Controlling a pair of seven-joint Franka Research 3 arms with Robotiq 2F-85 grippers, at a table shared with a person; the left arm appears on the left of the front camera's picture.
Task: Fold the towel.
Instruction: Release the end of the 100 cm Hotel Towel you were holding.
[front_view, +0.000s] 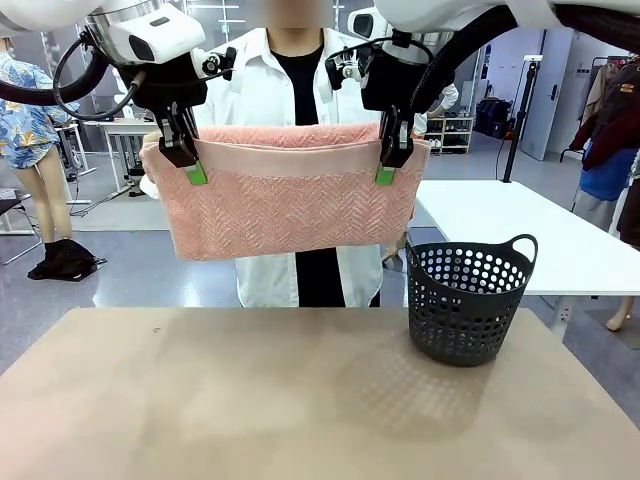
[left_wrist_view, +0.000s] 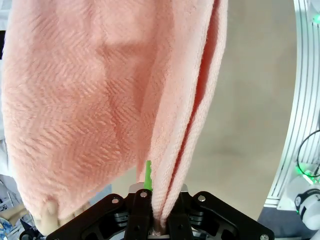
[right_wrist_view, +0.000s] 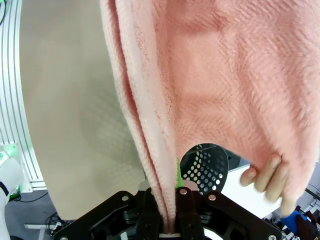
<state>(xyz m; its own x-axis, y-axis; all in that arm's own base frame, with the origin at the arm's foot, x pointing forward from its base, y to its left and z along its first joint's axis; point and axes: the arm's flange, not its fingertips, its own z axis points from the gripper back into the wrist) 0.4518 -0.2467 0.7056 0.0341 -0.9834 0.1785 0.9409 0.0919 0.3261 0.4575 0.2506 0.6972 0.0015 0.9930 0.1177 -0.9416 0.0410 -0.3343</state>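
Left gripper: you see your left gripper (front_view: 195, 172) up at the towel's top corner on the robot's left, its jaws pinched narrow on the cloth. In the left wrist view, the left gripper (left_wrist_view: 155, 200) has the doubled layers squeezed between its fingers, with a green pad (left_wrist_view: 148, 175) showing against the cloth.
Right gripper: your right gripper (front_view: 386, 172) clamps the opposite top corner at about the same height. In the right wrist view, the right gripper (right_wrist_view: 170, 200) has its jaws drawn in tight on the folded layers.
Towel: the towel (front_view: 295, 200) hangs in the air between your two grippers, stretched flat and level, well above the table and in front of the person. It is doubled over, and the person's fingers are at its lower corners.
Paler band: a smooth strip (front_view: 290, 158) runs across the towel from one gripper to the other, just under the top edge; zigzag weave covers the cloth below it.
Person: you face a person (front_view: 300, 80) in a white shirt standing at the far side, behind the towel.
Person's fingers: in the wrist views, fingers (left_wrist_view: 47, 217) touch one far hanging corner, and fingers (right_wrist_view: 267, 175) curl round the other.
Basket: a dark perforated basket (front_view: 470, 250) with handles stands upright on the table toward the robot's right, below and apart from the towel.
Table: the tan table (front_view: 250, 400) lies beneath the hanging cloth.
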